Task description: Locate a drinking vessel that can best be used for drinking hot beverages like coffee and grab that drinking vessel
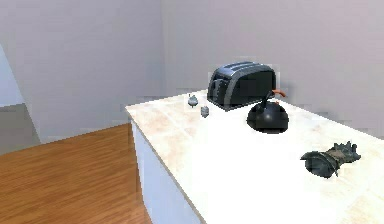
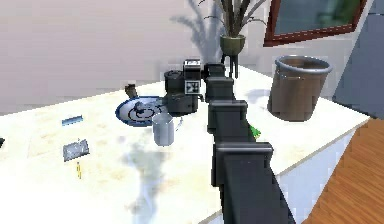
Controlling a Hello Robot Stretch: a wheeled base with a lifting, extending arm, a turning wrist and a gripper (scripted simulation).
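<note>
Grey cup (image 2: 162, 129) beside blue plate (image 2: 134, 111), brown bin (image 2: 300, 90)

Home kitchen — toaster (image 1: 240, 83), dark kettle (image 1: 268, 117) on pale countertop (image 1: 230, 172).

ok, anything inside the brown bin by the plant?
In the brown bin, only the pale rim and a strip of upper inner wall show, with nothing poking out. Its near wall covers the lower inside, so contents can't be ruled out.

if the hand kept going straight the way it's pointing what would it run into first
Most likely the blue-patterned plate lying just left of the hand; the grey cup stands slightly nearer the camera. Height is unclear, so it might pass above.
</note>
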